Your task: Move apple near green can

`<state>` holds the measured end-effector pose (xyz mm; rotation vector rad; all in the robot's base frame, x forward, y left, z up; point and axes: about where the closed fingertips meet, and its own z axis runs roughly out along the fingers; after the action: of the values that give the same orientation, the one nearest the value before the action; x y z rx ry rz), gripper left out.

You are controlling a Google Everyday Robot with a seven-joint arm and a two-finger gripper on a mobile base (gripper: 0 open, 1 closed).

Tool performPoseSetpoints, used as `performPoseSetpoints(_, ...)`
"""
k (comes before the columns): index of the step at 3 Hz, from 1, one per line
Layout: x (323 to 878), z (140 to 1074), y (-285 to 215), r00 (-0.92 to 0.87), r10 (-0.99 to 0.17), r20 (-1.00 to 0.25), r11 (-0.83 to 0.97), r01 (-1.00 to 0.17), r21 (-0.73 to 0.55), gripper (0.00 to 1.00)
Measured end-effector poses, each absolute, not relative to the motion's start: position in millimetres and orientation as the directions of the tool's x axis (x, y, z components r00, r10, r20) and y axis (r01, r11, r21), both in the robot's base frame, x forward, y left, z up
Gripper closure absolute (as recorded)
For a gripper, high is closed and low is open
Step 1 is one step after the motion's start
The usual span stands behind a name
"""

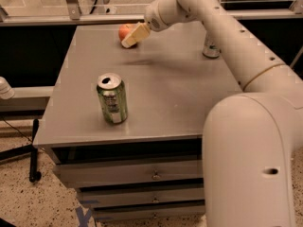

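Biggest thing in view is the robot arm (246, 70), white, w/ a bulky lower segment filling the bottom-right corner, reaching up & left across the right side of the table (180, 93). The table is a grey flat-top cabinet w/ drawers (132, 174) in front, standing on speckled floor (23, 202). A blue tape mark (84, 215) lies on the floor by its front-left corner & a black stand leg (34, 150) is off to the left. Behind the far edge runs a metal rail (94, 19) w/ glass above. Next the green can (112, 99): upright near the front-left of the top, opened lid facing up, white label patch toward the camera, standing free. The pale can (210, 48) sits far right, mostly hidden behind the arm, only its lower part showing. Then the apple (124, 30): at the far edge, left of centre, well apart from the green can w/ bare tabletop between them. Smallest, the gripper (135, 35): at the apple's right side, cream-coloured tip angled down-left & overlapping the fruit, covering approx. half of it. Whether it touches or just sits in front, can't tell; spread or pressed together, can't tell either. A shadow (142, 62) falls on the top just in front of the apple. The arm also blocks the table's right rear corner.
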<state>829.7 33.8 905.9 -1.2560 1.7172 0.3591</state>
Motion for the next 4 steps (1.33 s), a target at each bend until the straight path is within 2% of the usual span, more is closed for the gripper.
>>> performPoseSetpoints(2, 863.6, 871.0, 73.7, -0.077, -0.555, -0.828, 0.442, -0.871, -0.215, 0.00)
performPoseSetpoints(3, 872.7, 864.3, 74.3, -0.096, -0.553, -0.828, 0.461, -0.863, -0.208, 0.18)
performPoseSetpoints(4, 870.7, 871.4, 61.9, -0.099, -0.543, -0.834, 0.476, -0.854, -0.209, 0.41)
